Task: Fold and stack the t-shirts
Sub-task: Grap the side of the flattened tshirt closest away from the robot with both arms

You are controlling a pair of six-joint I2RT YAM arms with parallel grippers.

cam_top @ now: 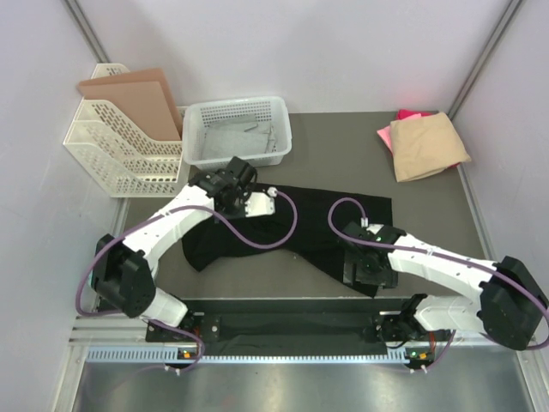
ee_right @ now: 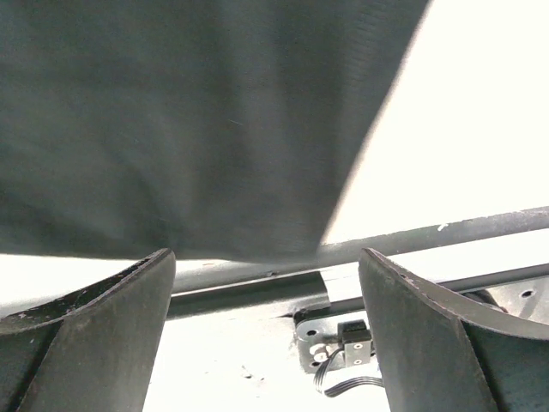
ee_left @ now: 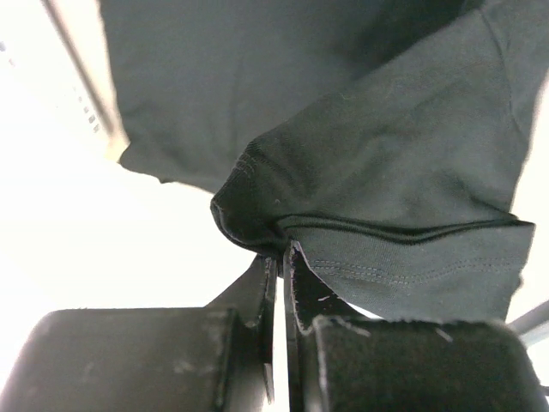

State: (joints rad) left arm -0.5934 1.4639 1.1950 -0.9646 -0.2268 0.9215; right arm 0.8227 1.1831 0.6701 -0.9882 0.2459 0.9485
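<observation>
The large black t-shirt (cam_top: 313,219) lies spread and rumpled across the dark table mat. My left gripper (cam_top: 233,183) is at the shirt's far left part. In the left wrist view it (ee_left: 283,251) is shut on a bunched fold of the black t-shirt (ee_left: 386,154) beside a stitched hem. My right gripper (cam_top: 364,266) hovers over the shirt's near right corner. Its wrist view shows it (ee_right: 266,257) wide open with nothing between the fingers, black cloth (ee_right: 197,120) just beyond them. A folded tan t-shirt (cam_top: 427,146) rests on a pink one (cam_top: 403,115) at the far right corner.
A white mesh basket (cam_top: 236,129) with grey items stands behind the shirt. A white file rack (cam_top: 116,150) holding brown cardboard sheets (cam_top: 137,99) stands at the far left. A metal rail (cam_top: 292,330) runs along the near edge between the arm bases.
</observation>
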